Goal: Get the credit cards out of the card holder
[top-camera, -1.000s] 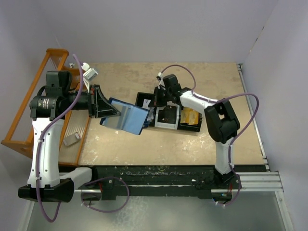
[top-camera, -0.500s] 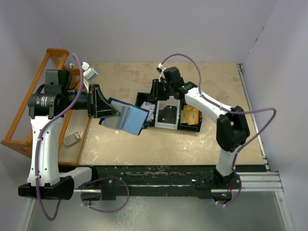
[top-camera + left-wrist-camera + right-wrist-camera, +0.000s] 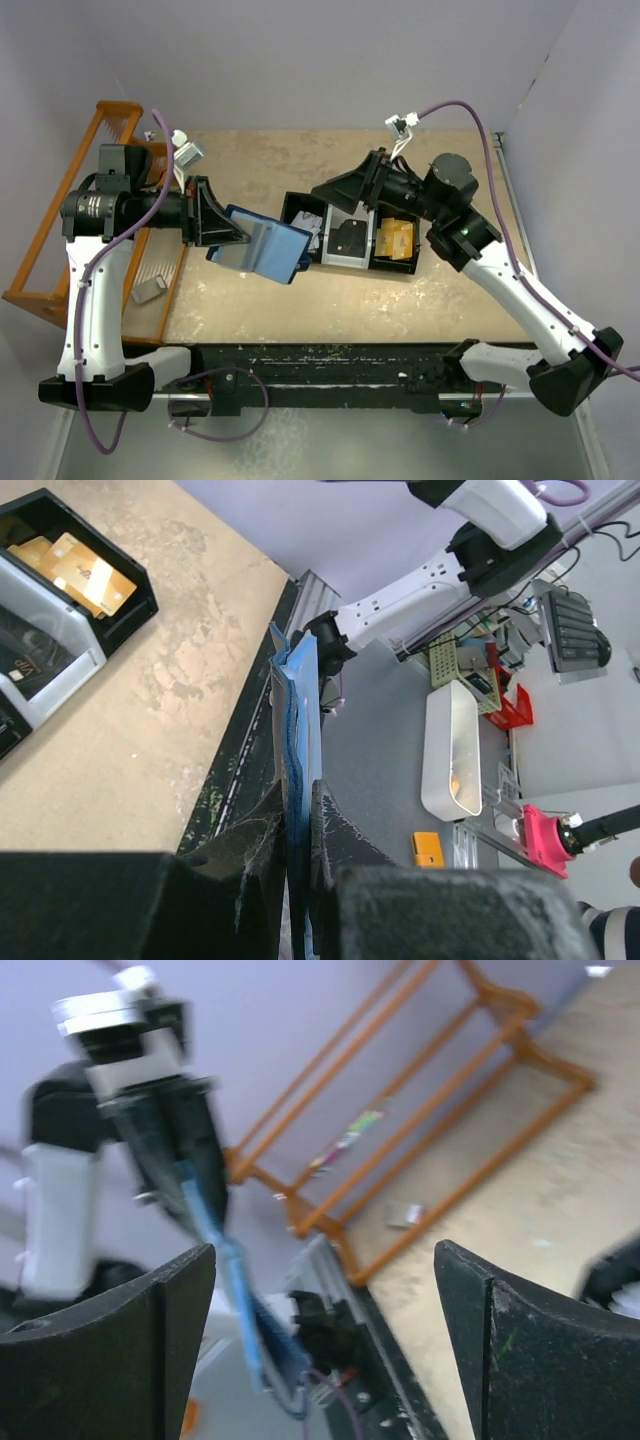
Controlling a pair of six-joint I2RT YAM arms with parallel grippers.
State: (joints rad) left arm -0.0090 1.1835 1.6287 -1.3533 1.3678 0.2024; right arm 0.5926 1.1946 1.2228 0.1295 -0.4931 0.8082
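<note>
While the left tool (image 3: 238, 232) is clamped on one edge of the holder (image 3: 262, 250), I see the holder held up in the air over the left part of the bench (image 3: 300, 295). It hangs just left of the tray (image 3: 330, 265), and I cannot tell whether the two touch. The holder is spread open and tilted, with a paler face on the side nearest the tool and a bluer panel on the far side.

From the left wrist camera the holder (image 3: 300, 700) shows edge-on as a thin blue blade, and a finger (image 3: 260, 830) presses on each side of it. I cannot make out any card inside it from either view.

My right tool (image 3: 335, 190) hovers above the back edge of the tray and points left, toward the holder. Its fingers (image 3: 130, 1330) stand wide apart, with nothing between them. That wrist view is blurred, but the holder (image 3: 225, 1290) shows there as a blue strip under the left arm.

The tray has three compartments. Gold cards (image 3: 395, 240) lie in the right one and white pieces (image 3: 310, 228) in the left one. A pale grey box (image 3: 345, 240) fills the middle; its contents are too dark for me to read.

An orange rack (image 3: 120, 118) stands at the bench's left edge, behind the left arm. A small grey block (image 3: 148, 290) lies by its near end.
</note>
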